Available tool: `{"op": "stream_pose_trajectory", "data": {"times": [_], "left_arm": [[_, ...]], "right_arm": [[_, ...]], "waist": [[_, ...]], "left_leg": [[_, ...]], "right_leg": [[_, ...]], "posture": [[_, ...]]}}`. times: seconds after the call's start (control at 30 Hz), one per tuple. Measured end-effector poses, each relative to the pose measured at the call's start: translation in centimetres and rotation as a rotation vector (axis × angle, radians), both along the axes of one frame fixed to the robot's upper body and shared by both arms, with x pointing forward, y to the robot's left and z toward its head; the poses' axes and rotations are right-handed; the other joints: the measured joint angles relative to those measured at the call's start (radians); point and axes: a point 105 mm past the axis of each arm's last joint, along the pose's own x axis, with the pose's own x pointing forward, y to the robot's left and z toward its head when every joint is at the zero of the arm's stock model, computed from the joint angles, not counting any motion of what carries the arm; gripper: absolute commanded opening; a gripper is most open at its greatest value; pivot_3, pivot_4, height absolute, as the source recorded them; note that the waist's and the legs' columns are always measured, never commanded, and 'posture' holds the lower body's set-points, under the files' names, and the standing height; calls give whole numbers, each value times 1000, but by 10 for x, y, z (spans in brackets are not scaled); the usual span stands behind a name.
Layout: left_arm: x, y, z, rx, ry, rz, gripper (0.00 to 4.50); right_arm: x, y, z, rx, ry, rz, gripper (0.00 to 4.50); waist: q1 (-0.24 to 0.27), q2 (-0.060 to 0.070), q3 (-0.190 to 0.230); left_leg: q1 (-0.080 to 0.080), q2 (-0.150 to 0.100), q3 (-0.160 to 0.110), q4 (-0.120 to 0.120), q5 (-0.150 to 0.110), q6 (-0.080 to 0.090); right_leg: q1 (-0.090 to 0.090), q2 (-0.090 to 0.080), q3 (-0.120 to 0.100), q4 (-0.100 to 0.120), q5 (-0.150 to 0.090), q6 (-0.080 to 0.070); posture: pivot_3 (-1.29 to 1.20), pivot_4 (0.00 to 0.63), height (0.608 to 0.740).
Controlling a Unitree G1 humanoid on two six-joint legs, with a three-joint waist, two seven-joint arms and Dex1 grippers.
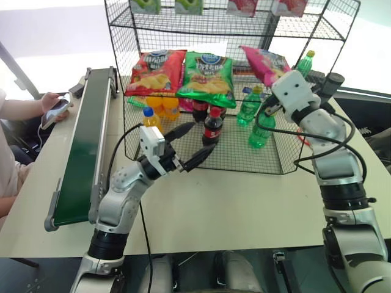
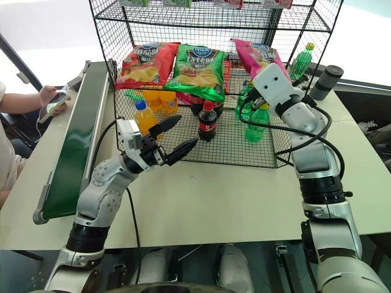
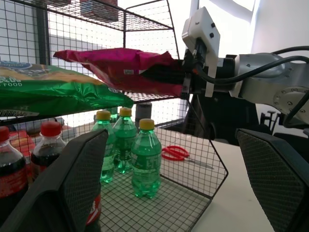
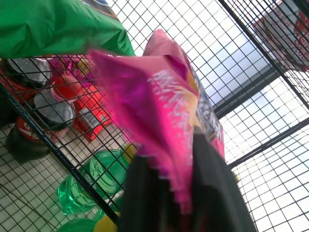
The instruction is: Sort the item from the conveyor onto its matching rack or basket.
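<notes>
The shiny pink chip bag [image 1: 264, 63] is just above the middle shelf of the big black wire rack [image 1: 183, 27], next to the green chip bag [image 1: 208, 76]. Its long side runs from the back of the shelf out to the front edge. The right gripper [image 3: 179, 76] is pinched shut on the bag's front end, right at the shelf edge. I think most of the bag is held up off the wire, but that is hard to see. The left gripper [image 1: 190, 145] hangs wide open, lower down, well apart from the bag. The long dark green belt [image 1: 85, 143] sits far off on the left.
</notes>
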Motion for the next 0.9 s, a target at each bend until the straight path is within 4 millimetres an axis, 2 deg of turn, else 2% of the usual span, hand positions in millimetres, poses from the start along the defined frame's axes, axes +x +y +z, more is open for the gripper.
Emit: {"op": "stream_pose_trajectory", "data": {"times": [0.23,0.53,0.57,0.67,0.8,0.87,0.9], "left_arm": [[0,-1,0,4,-4,3,4500],[-1,-2,-1,8,-2,-3,4500],[-1,-3,-1,9,-2,-5,4500],[-1,-5,-2,11,0,-11,4500],[-1,-5,-2,13,0,-10,4500],[-1,-4,-2,14,-1,-11,4500],[-2,-4,-2,15,-2,-11,4500]], "right_arm": [[10,7,1,-6,-19,-35,29],[14,8,-3,-33,-13,-69,29],[14,8,-3,-32,-13,-69,533],[14,7,-3,-18,-7,-68,1620],[11,9,-4,10,24,-26,3609],[9,9,-2,67,38,2,4432],[7,8,0,121,42,19,4432]], "waist": [[-2,0,0],[0,0,0],[0,0,0],[-1,0,0],[0,0,0],[0,0,0],[1,0,0]], "left_leg": [[0,0,0,0,0,0],[0,0,0,0,3,-5],[0,0,0,0,3,-4],[0,0,0,0,2,-4],[0,0,0,0,0,0],[0,0,0,0,0,1],[0,0,0,0,0,1]], "right_leg": [[0,0,0,0,0,0],[0,0,0,0,0,0],[0,0,0,0,0,0],[0,0,0,0,0,0],[0,0,0,0,0,0],[0,0,0,0,0,0],[0,0,0,0,0,0]], "posture": [[0,150,740],[0,150,740],[0,150,740],[0,150,740],[0,150,740],[0,150,740],[0,150,740]]}}
